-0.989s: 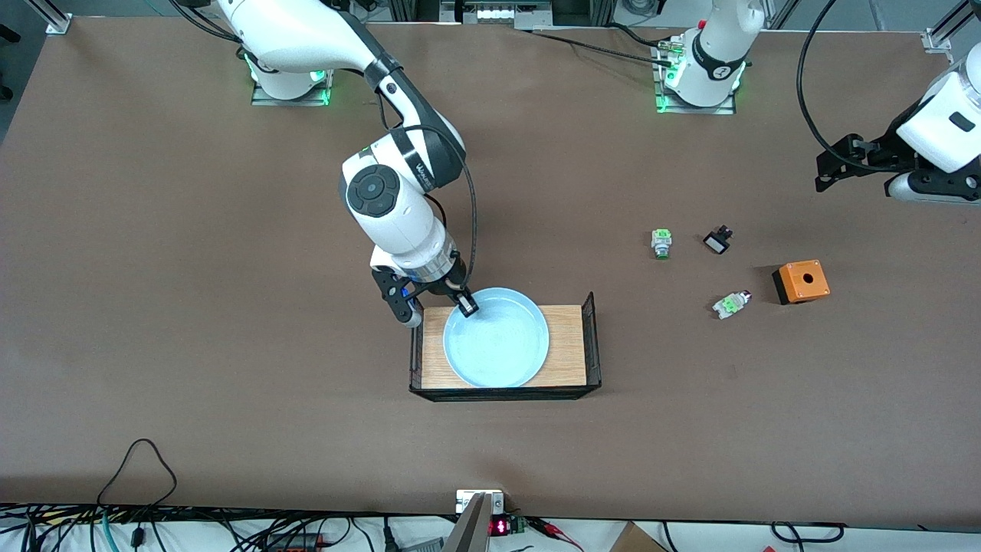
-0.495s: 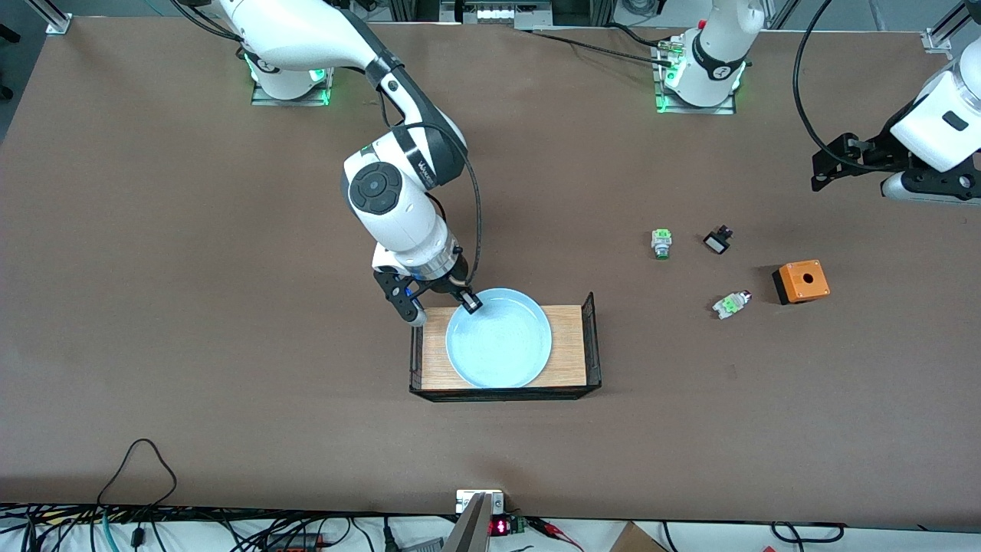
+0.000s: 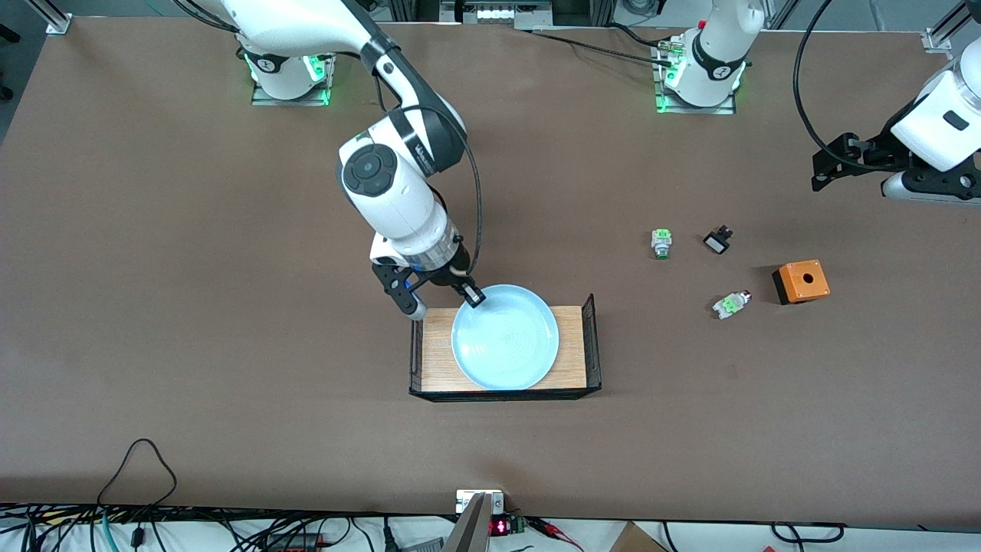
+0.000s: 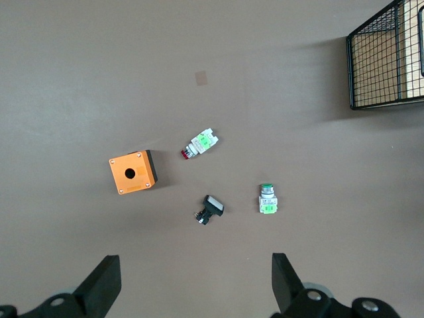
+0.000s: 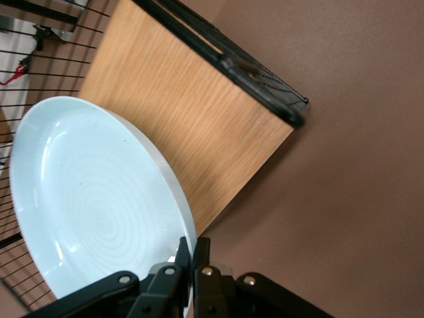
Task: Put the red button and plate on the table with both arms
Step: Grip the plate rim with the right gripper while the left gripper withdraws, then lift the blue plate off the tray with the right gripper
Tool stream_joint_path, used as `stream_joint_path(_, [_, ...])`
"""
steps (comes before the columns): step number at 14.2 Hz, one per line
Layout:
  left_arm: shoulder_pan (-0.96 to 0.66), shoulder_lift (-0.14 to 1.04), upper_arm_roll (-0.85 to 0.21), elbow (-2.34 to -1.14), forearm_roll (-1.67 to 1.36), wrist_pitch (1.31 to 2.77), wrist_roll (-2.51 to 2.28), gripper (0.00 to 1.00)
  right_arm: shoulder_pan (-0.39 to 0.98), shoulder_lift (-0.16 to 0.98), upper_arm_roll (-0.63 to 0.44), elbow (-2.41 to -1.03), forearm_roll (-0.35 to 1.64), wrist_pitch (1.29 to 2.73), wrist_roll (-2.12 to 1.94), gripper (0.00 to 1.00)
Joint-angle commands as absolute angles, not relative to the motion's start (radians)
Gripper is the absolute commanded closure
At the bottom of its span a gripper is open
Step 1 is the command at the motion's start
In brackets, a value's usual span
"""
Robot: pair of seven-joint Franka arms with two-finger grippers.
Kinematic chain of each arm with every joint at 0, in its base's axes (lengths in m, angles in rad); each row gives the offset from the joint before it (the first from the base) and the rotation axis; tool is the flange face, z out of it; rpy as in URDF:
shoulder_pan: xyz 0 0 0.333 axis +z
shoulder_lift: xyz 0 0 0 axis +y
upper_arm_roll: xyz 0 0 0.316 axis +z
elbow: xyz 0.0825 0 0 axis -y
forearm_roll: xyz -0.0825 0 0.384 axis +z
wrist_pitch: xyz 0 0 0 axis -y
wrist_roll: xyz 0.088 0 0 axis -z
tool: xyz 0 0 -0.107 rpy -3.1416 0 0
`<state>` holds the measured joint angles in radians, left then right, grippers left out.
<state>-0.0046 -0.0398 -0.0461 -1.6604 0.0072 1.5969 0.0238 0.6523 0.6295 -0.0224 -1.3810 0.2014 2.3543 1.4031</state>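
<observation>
Two pincers are working: right pincer (image 3: pixel 474 297) is clamping the plate (image 3: pixel 505 336) over the tray (image 3: pixel 571 349); left pincer (image 4: pixel 192 288) is hovering apart above the red button (image 4: pixel 199 144).

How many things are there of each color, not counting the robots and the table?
Pale blue: 1, the plate
Wooden: 1, the tray
Orange: 1, the box
Black: 1, the small black part
White and green: 2, the red button and the green-tipped part
Total: 6
</observation>
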Motion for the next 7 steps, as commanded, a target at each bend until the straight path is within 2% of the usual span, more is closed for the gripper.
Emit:
stream_joint_path(1, [-0.006,-0.018,-0.051,-1.621,0.031,1.572,0.028,0.00,0.647,0.581,-0.032,-1.381,0.221,2.320,1.391,1.00])
stream_joint_path(4, [-0.008,-0.018,-0.051,-1.621,0.031,1.572,0.026,0.00,0.637,0.526,-0.032,-1.379,0.221,2.235,1.378,1.00])
stream_joint_path(7, [-0.006,-0.018,-0.051,-1.621,0.031,1.572,0.029,0.00,0.615,0.454,-0.037,-1.379,0.221,2.064,1.217,1.00])
